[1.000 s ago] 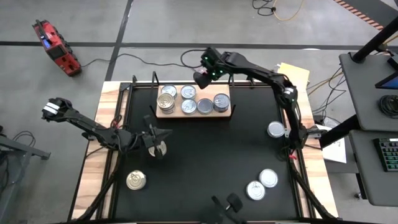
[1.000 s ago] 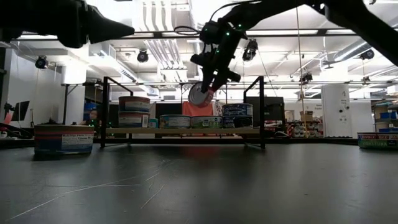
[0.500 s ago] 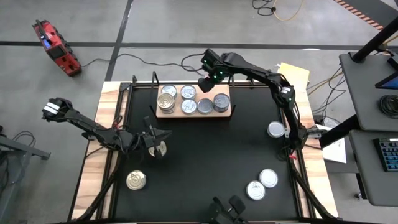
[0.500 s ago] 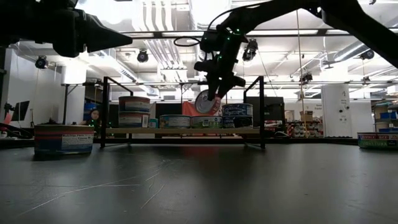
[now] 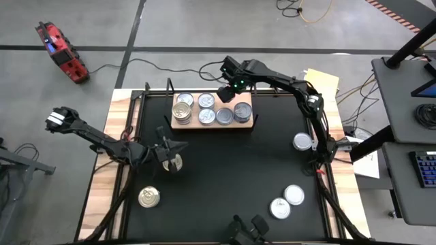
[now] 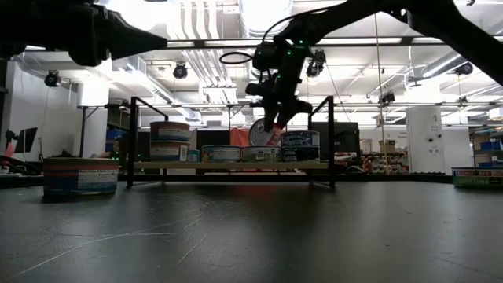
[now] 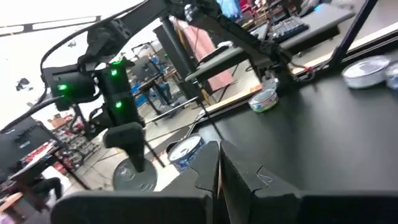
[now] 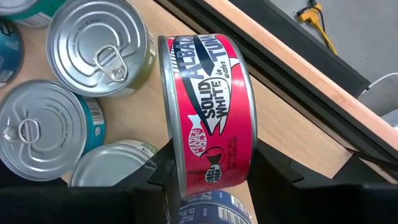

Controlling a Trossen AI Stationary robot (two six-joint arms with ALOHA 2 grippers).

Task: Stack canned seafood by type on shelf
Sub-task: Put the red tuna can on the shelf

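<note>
The shelf is a light wooden board at the table's far middle, with several silver-topped cans standing on it, some stacked. My right gripper hangs over the shelf's far edge, shut on a red-labelled tuna can, which shows on edge above the shelf's cans. My left gripper is shut and empty over the table's left half, its fingers level. A can sits on the table just below it. My right gripper pinches the red can between its two fingers, one finger on each flat end. The fingers come slanting down from the far side. The can is held on edge, its red label wall toward the wrist, lifted clear above the shelf's cans.
Loose cans stand on the black table: a gold-topped one near left, one at the right edge, two near right. A black metal frame stands around the shelf. The table's middle is bare.
My right gripper has sunk toward the shelf and tipped further downward, carrying the red can down and a little toward the table's right, closer to the cans on the board. The hold is unchanged.
</note>
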